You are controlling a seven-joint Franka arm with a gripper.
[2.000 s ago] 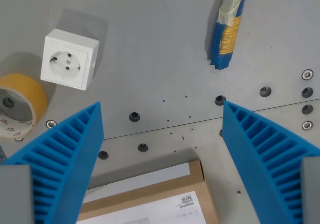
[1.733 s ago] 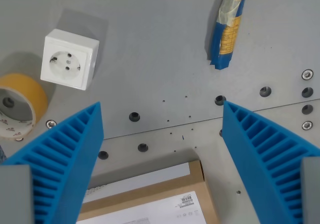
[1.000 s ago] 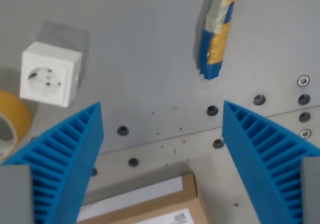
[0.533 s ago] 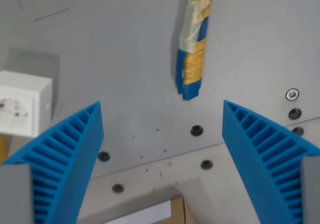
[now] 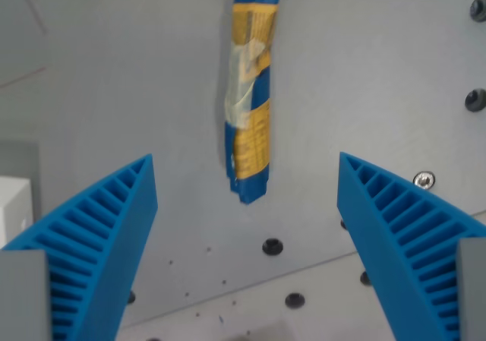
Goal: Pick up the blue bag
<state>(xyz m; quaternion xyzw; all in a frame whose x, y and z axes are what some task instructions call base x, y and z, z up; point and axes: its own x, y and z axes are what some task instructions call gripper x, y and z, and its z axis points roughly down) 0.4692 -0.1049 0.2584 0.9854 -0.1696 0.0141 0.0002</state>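
Camera's advanced so the blue bag [image 5: 249, 90] now sits centred ahead between my wide-spread gripper [image 5: 247, 257] fingers, flat on the table [image 5: 114, 67]; looks light, crinkly, slippery film, so I'd pinch across its narrow mid-body.

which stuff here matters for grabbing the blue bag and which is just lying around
For the job:
blue bag, lying long on the table
gripper, jaws wide open, nothing held

Lying about:
white box at the wrist view's left edge
bolt holes in the table
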